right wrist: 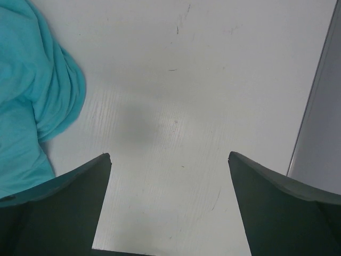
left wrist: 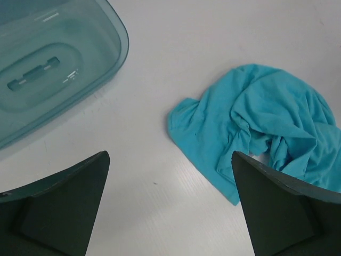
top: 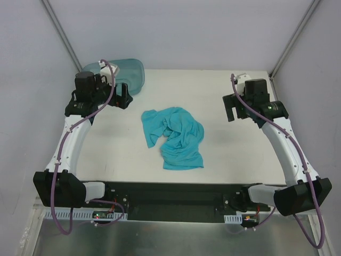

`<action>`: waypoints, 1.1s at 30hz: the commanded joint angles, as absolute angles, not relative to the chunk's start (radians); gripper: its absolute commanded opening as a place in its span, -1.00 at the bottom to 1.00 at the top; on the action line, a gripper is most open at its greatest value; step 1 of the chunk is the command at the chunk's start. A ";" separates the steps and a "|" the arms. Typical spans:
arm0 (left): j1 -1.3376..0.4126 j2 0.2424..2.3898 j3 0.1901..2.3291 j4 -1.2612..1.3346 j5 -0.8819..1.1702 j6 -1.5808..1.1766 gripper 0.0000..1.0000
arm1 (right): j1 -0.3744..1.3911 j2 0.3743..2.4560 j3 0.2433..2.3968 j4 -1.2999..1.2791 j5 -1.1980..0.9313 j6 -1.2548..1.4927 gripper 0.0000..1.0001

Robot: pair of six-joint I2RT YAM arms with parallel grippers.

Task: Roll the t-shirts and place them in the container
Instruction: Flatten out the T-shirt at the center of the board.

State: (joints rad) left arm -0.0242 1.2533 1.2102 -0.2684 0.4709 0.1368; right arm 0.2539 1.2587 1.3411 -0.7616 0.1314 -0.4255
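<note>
A turquoise t-shirt [top: 175, 136] lies crumpled in a loose heap at the middle of the white table [top: 240, 160]. In the left wrist view the t-shirt [left wrist: 256, 120] lies to the right, ahead of my fingers. The right wrist view catches only the t-shirt's edge [right wrist: 32, 101] at the left. My left gripper [top: 123, 97] hovers over the far left of the table, open, with nothing between its fingers [left wrist: 69, 202]. Off to the shirt's right, my right gripper [top: 230, 108] also stands open and empty above bare table.
A translucent blue-green plastic bin [top: 130, 72] sits at the table's far left corner, just behind my left gripper; the bin [left wrist: 48, 69] fills the upper left of the left wrist view. A grey wall edge [right wrist: 319, 106] runs along the table's right side.
</note>
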 commanded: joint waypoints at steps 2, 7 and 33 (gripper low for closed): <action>-0.020 1.249 1.215 -0.422 0.515 0.241 0.98 | 0.261 1.183 1.276 -0.793 -0.039 -0.615 0.93; -0.020 1.192 1.125 -0.485 0.511 0.230 0.97 | 0.345 1.212 1.229 -0.864 -0.311 -0.794 0.97; 0.048 0.905 0.907 -0.574 0.505 0.338 0.87 | 0.693 1.739 1.137 -0.649 -0.236 -0.884 0.36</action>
State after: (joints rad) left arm 0.0357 0.8997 0.9108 -0.5671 0.4679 0.3489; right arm 0.6804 1.7138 1.1267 -0.7177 -0.2771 -0.9161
